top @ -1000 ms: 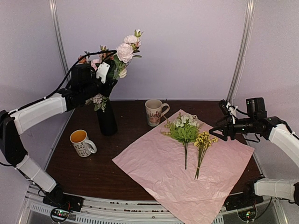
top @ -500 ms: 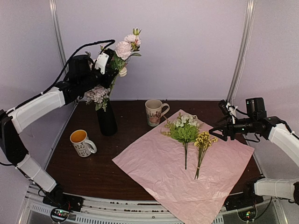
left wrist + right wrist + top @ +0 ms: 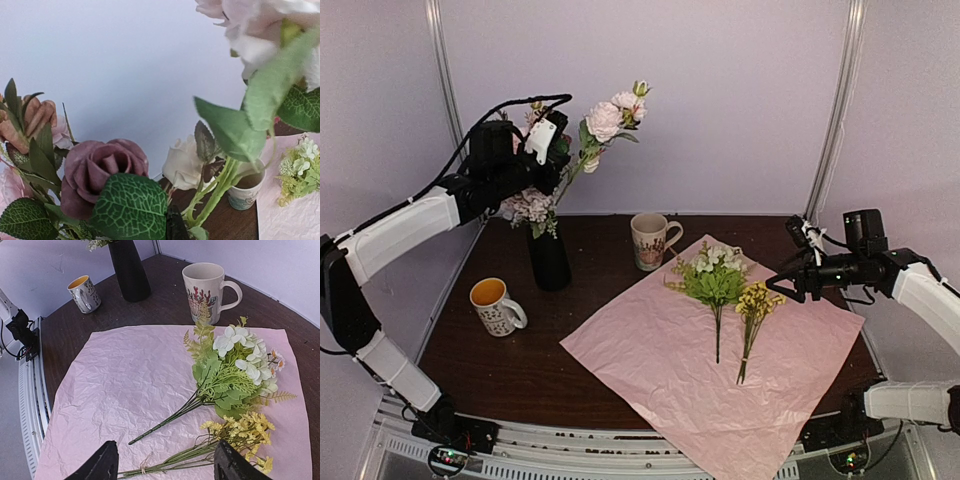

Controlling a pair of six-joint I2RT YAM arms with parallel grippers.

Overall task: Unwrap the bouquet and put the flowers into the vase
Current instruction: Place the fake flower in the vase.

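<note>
High over the vase [image 3: 549, 262], left fingers [image 3: 175, 226] closed amid flowers [image 3: 610, 118]; right arm [image 3: 925, 290] level, right fingers [image 3: 100, 465] apart above paper [image 3: 650, 360].

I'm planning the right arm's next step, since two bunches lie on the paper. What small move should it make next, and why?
Probably lower the right gripper and close on the stems of the yellow flowers. Its jaws stand open above the pink paper, straddling those stems in the wrist view, and that bunch lies nearer than the white-and-green bunch.
</note>
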